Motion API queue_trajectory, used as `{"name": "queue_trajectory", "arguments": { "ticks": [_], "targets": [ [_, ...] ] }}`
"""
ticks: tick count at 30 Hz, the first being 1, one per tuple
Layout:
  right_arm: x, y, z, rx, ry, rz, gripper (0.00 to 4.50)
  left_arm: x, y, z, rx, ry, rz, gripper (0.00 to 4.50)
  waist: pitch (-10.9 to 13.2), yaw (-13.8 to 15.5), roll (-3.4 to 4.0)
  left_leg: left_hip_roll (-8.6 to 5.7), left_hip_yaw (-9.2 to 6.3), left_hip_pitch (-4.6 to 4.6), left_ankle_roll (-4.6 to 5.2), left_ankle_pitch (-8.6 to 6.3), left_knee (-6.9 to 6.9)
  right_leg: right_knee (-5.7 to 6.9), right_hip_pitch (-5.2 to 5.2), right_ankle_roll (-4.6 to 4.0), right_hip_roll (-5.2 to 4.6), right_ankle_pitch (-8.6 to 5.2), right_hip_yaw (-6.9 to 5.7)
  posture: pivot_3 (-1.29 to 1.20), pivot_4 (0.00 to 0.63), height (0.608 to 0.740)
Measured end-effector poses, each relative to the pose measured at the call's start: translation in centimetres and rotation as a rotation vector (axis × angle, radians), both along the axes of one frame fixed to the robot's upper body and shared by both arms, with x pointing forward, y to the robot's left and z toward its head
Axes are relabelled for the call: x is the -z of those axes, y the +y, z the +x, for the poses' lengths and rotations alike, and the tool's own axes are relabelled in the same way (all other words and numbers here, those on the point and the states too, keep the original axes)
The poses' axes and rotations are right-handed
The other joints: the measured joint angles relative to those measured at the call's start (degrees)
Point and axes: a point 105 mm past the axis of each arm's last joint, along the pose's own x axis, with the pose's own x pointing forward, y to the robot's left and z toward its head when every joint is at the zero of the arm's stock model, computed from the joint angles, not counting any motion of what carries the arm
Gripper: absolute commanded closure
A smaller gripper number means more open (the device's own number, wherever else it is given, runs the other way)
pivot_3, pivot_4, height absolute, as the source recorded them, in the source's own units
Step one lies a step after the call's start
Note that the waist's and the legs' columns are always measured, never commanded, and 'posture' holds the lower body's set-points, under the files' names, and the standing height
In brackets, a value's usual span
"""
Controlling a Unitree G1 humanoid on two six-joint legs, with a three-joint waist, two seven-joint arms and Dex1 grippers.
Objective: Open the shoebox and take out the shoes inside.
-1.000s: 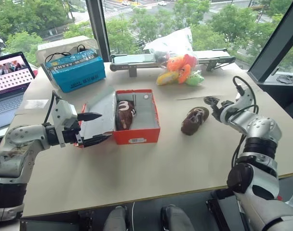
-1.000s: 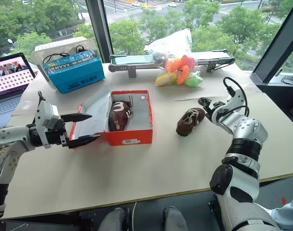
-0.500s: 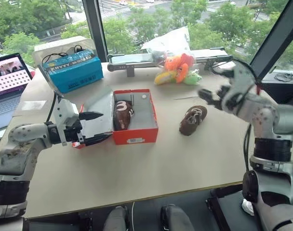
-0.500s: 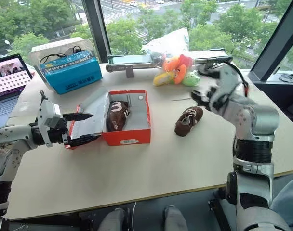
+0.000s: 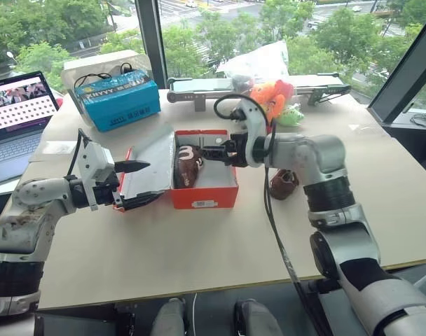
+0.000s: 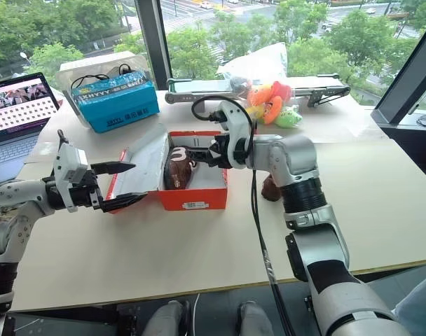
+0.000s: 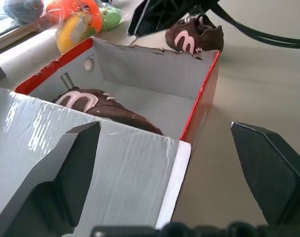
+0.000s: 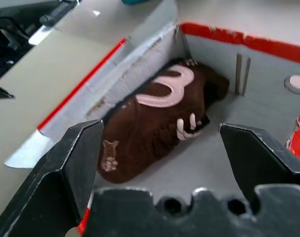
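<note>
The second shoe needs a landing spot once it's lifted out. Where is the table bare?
Bare: the wide near strip of table in front of the shoebox, and the stretch to the right beyond the shoe already out. Crowded: the far edge, with the blue box and plush toys.

I count one red shoebox [image 5: 204, 198], two brown shoes, one inside it [image 5: 188, 162] and one out on the counter [image 5: 283, 183], one blue box [image 5: 120, 103], one laptop [image 5: 17, 105], and one bunch of plush toys [image 5: 272, 98].
</note>
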Motion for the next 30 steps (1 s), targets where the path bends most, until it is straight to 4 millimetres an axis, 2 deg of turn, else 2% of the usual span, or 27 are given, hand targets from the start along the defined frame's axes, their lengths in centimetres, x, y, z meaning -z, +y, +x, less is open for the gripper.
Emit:
{"name": "queue_trajectory", "arguments": {
  "ticks": [5, 8, 10, 13, 20, 30],
  "targets": [
    [0.9, 0.4, 1.3, -0.04, 0.007, -0.008, 0.05, 0.1, -0.2, -0.3, 0.003, 0.001, 0.007, 0.0, 0.0, -0.24, 0.0, 0.06, 0.0, 0.07, 0.0, 0.0, -0.01, 0.03, 0.0, -0.01, 0.11, 0.0, 0.05, 0.0, 0.15, 0.74],
    [2.7, 0.9, 1.8, -0.079, 0.051, 0.003, 0.05, 0.4, 0.0, -0.6, -0.015, 0.011, 0.005, 0.0, 0.0, -0.37, 0.0, 0.08, 0.02, 0.07, 0.0, 0.0, -0.02, 0.04, -0.02, -0.03, 0.13, 0.01, 0.08, 0.0, 0.15, 0.74],
    [3.2, 1.6, 2.0, -0.099, 0.058, -0.003, 0.05, 0.4, 0.1, -0.6, -0.021, 0.011, 0.005, 0.0, 0.0, -0.43, 0.0, 0.09, 0.04, 0.08, 0.0, 0.0, -0.01, 0.07, -0.03, -0.03, 0.14, 0.01, 0.1, 0.0, 0.15, 0.74],
    [3.2, 2.3, 2.4, -0.092, 0.051, -0.014, 0.05, 0.2, 0.0, -0.8, -0.022, 0.007, 0.006, 0.0, 0.0, -0.41, 0.0, 0.09, 0.04, 0.09, -0.01, 0.0, -0.01, 0.07, -0.02, -0.03, 0.14, 0.01, 0.1, 0.0, 0.15, 0.74],
    [3.4, 2.7, 3.3, 0.033, 0.134, 0.11, 0.05, 0.4, 0.3, -1.1, -0.04, 0.012, 0.009, 0.0, 0.0, -0.22, 0.0, 0.09, 0.05, 0.08, -0.02, -0.01, -0.02, 0.06, -0.01, -0.08, 0.13, 0.04, 0.1, 0.0, 0.15, 0.74],
    [4.5, 4.5, 3.3, 0.083, 0.128, 0.098, 0.05, -0.1, 0.5, -1.5, -0.055, 0.004, 0.003, 0.0, 0.0, -0.31, 0.0, 0.1, 0.05, 0.09, -0.02, -0.01, -0.02, 0.06, -0.01, -0.07, 0.13, 0.04, 0.1, 0.0, 0.15, 0.74]
  ]
}}
